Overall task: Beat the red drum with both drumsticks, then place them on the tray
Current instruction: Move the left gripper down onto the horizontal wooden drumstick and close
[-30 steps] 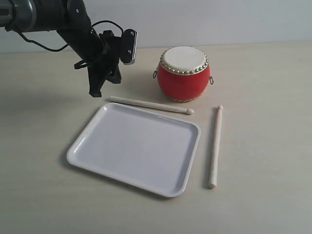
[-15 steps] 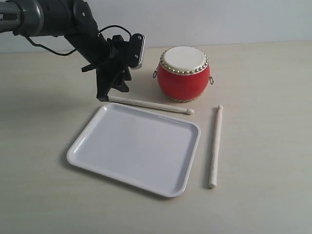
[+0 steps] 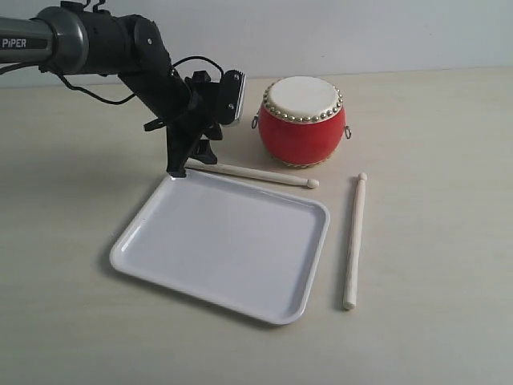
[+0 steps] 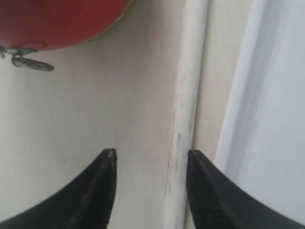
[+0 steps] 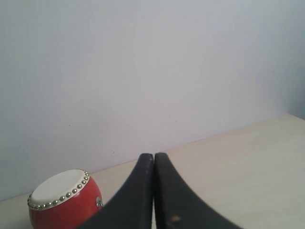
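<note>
The red drum [image 3: 302, 120] stands upright at the back of the table. One drumstick [image 3: 256, 172] lies between the drum and the far rim of the white tray [image 3: 224, 241]. The other drumstick [image 3: 353, 241] lies on the table to the right of the tray. My left gripper [image 3: 186, 165] is down at the thick end of the first drumstick. In the left wrist view that gripper [image 4: 150, 155] is open astride the drumstick [image 4: 188, 95], which lies close to one finger, beside the tray rim [image 4: 238, 119]. My right gripper [image 5: 153, 156] is shut and empty, out of the exterior view, with the drum [image 5: 62, 198] far ahead of it.
The left arm and its cable [image 3: 104, 48] reach in from the back left corner. A pale wall [image 3: 361, 32] runs behind the table. The tray holds nothing.
My left gripper has come down and to the right onto the thick end of the drumstick behind the tray, and its jaws have opened. Drum, tray and sticks have not moved.
</note>
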Robot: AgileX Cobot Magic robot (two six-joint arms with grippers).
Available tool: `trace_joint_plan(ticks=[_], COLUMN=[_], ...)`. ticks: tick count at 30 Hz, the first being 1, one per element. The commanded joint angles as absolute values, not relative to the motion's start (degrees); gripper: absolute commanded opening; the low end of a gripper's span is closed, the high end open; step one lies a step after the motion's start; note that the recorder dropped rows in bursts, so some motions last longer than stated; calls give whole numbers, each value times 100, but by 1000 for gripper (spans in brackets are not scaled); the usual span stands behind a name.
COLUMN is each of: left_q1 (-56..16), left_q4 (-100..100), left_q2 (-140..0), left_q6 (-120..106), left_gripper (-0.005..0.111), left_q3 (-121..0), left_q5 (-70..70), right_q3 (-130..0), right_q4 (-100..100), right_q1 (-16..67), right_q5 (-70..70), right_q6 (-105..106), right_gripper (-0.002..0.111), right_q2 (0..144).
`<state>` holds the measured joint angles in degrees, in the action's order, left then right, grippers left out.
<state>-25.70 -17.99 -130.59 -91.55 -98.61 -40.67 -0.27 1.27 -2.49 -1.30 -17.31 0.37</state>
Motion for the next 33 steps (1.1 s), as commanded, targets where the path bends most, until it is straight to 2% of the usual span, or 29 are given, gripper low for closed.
trace_joint_plan(ticks=[1, 26, 33], left_q1=[-2592, -2592, -2592], left_q4=[-1872, -1806, -1714], left_q2=[-13105, -13399, -13399], left_q6=[-9164, -9291, -9291], left_gripper=[46, 45, 28], left_q3=[-9879, -9879, -9879], left_q5=[-4041, -3908, -4113], right_q3=[0, 0, 0], right_q4=[141, 141, 141], right_q1=[-271, -271, -271], right_q5=[-113, -113, -113], right_q6=[-1723, -1723, -1723], right_gripper=[0, 0, 0], right_q2=[0, 0, 0])
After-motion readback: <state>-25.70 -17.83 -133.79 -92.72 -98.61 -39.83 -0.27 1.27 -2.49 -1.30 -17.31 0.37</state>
